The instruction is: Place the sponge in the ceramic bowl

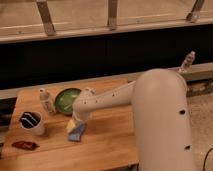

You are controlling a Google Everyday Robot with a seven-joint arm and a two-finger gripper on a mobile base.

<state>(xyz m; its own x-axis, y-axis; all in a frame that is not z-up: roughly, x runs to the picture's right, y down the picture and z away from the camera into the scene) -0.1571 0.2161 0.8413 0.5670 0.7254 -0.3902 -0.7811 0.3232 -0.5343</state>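
Wood worktop (112,142), inspected from the near edge outward.

Item 1: a dark red flat object (25,145) lies at the near left corner, well apart from the work. A white mug with a dark striped object in it stands upright just behind it. Neither belongs to my task.

Item 2: the sponge (79,134), a light-blue pad, lies flat on the worktop, right of the mug and nearer than the ceramic bowl (65,100). It is outside the bowl and apart from its rim. What shows of the bowl's green inside has nothing in it.

Item 3: my gripper (73,125) is low over the sponge's far left corner, touching it or just above it. Whether it is apart or clamped on the pad, I cannot tell from this view. I judge it is placed there because the pad is thin and soft and has to be taken from above, close to the wood.

Item 4: a small bottle (46,101) stands upright just left of the bowl. It is a hazard to any carry that swings wide to the left.

Item 5: my arm (110,99) reaches from its bulky white housing at the right, leftward across the worktop. It bends at the wrist just right of the bowl and turns down and nearer toward the sponge.

Item 6: another bottle (187,61) stands on the far ledge at the right, clear of the work.
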